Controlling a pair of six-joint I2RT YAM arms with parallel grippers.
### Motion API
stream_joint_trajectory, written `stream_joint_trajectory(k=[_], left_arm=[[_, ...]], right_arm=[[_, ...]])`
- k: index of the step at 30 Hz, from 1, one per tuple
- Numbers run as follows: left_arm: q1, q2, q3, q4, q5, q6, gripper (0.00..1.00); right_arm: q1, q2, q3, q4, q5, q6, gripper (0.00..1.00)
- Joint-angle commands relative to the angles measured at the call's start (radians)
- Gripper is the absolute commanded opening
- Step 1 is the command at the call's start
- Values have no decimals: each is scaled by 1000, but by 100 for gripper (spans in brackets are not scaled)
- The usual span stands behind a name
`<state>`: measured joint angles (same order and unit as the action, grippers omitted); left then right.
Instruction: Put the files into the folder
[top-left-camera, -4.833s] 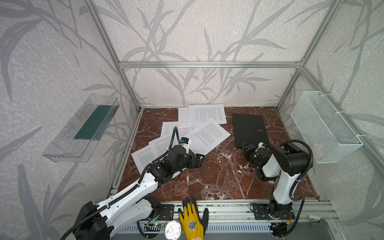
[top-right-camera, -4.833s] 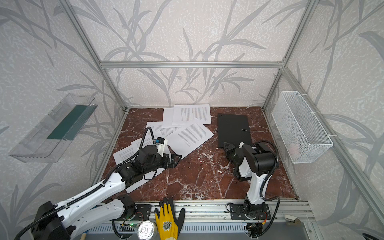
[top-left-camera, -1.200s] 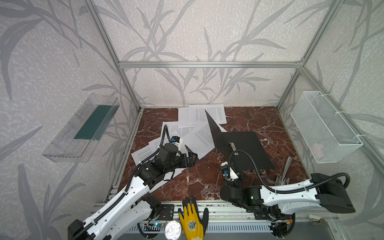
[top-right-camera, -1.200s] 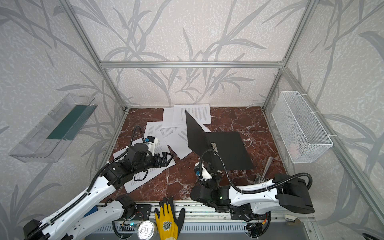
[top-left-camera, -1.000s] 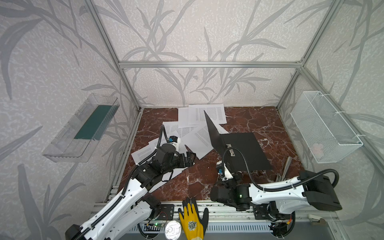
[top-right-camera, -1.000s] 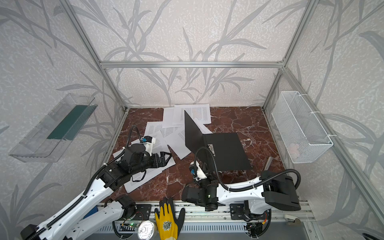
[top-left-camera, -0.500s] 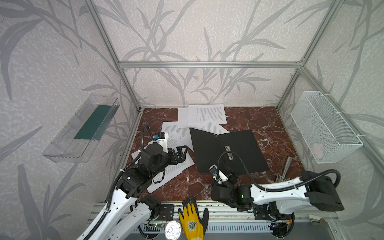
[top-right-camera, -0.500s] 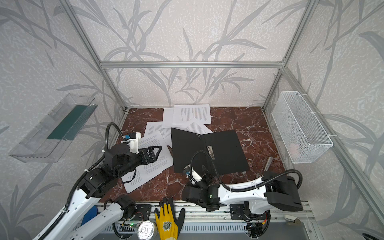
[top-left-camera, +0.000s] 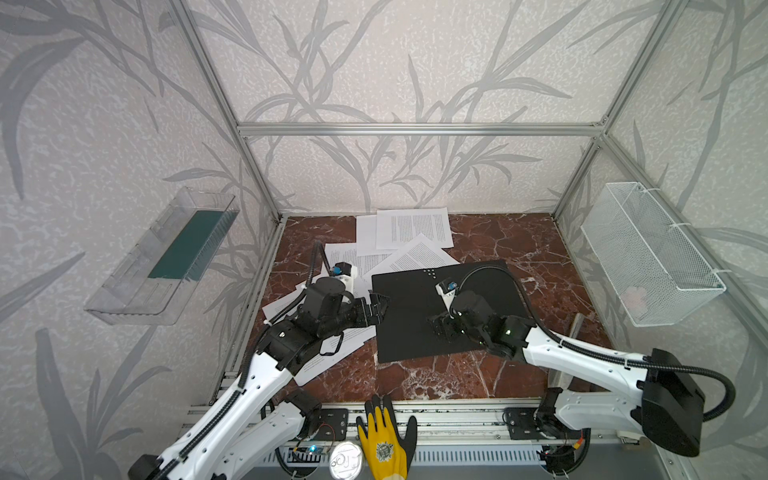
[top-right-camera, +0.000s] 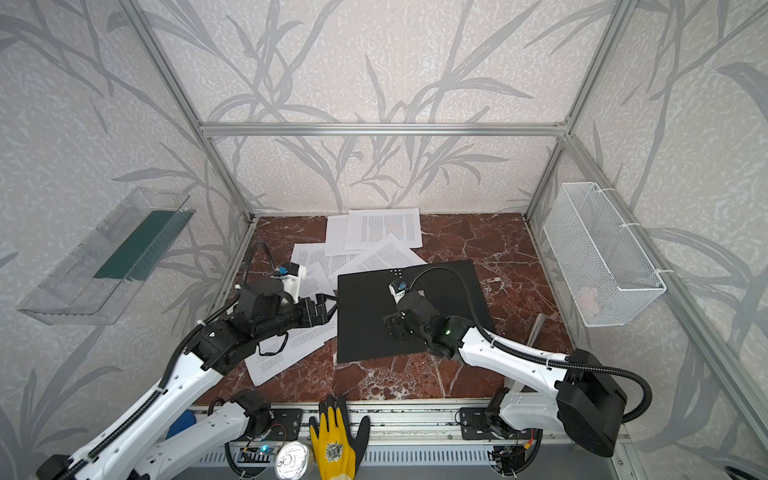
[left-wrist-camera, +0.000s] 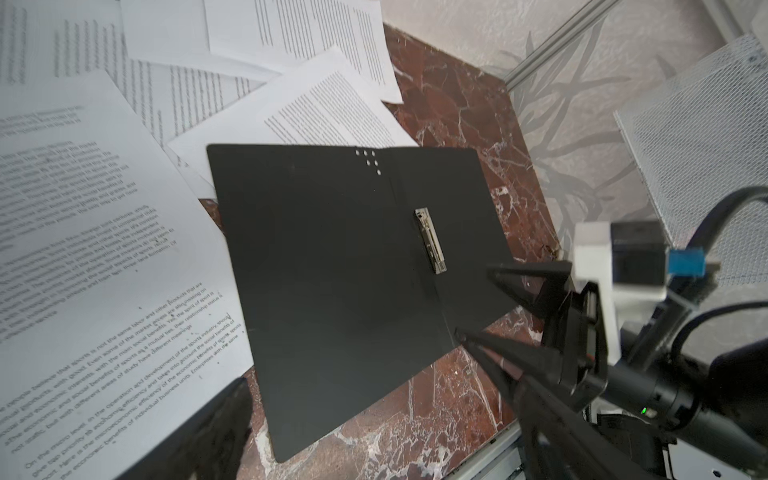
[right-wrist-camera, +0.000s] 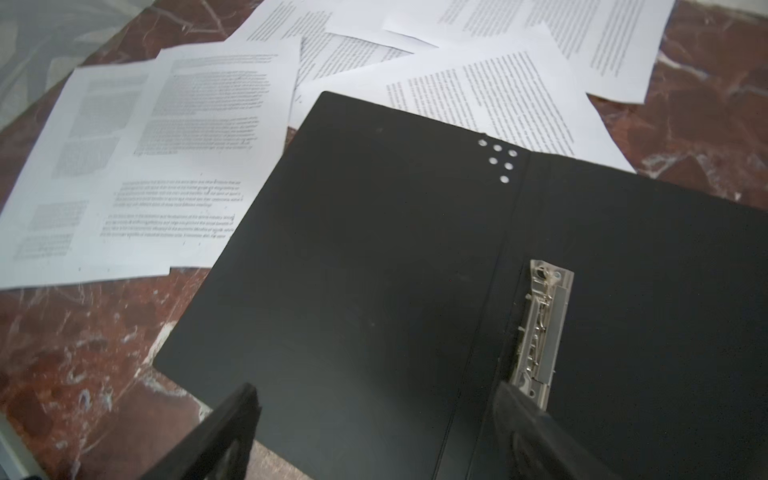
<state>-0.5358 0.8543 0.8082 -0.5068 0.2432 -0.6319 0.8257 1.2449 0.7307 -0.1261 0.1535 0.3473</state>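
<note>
Lying open and flat at the desk (top-left-camera: 519, 237) centre is the folder (top-left-camera: 403, 332), metal clip (right-wrist-camera: 542, 328) showing; the files (top-left-camera: 413, 228) spread from its 9 to 12 o'clock; left claw (top-left-camera: 379, 311) gapes empty at its 9 o'clock edge; right claw (right-wrist-camera: 376, 388) hovers wide above it, empty.

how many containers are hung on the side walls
2. A clear plastic tray hangs on the left wall in both top views, with a dark green panel in it. A white wire basket hangs on the right wall. None looks hidden.
</note>
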Motion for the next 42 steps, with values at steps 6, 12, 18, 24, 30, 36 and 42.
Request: stream_joint_trajectory(k=[6, 12, 18, 24, 30, 36, 42], left_arm=[[-72, 225, -119, 265, 153, -57, 99], [-105, 399, -148, 356, 184, -52, 99], [-106, 494, -181, 352, 125, -41, 99], [-104, 540, -221, 322, 68, -43, 99], [-105, 585, -219, 286, -8, -48, 99], [-104, 648, -195, 269, -24, -43, 99], [-103, 667, -184, 256, -42, -37, 99]], right_arm=[[-297, 82, -71, 52, -228, 113, 68], [-328, 188, -56, 66, -241, 110, 45], [-329, 298, -6, 42, -291, 86, 33], [-331, 335, 3, 52, -299, 86, 21], [-354, 318, -13, 74, -333, 96, 20], [-398, 309, -28, 104, -392, 108, 20], [-422, 318, -37, 123, -411, 115, 18]])
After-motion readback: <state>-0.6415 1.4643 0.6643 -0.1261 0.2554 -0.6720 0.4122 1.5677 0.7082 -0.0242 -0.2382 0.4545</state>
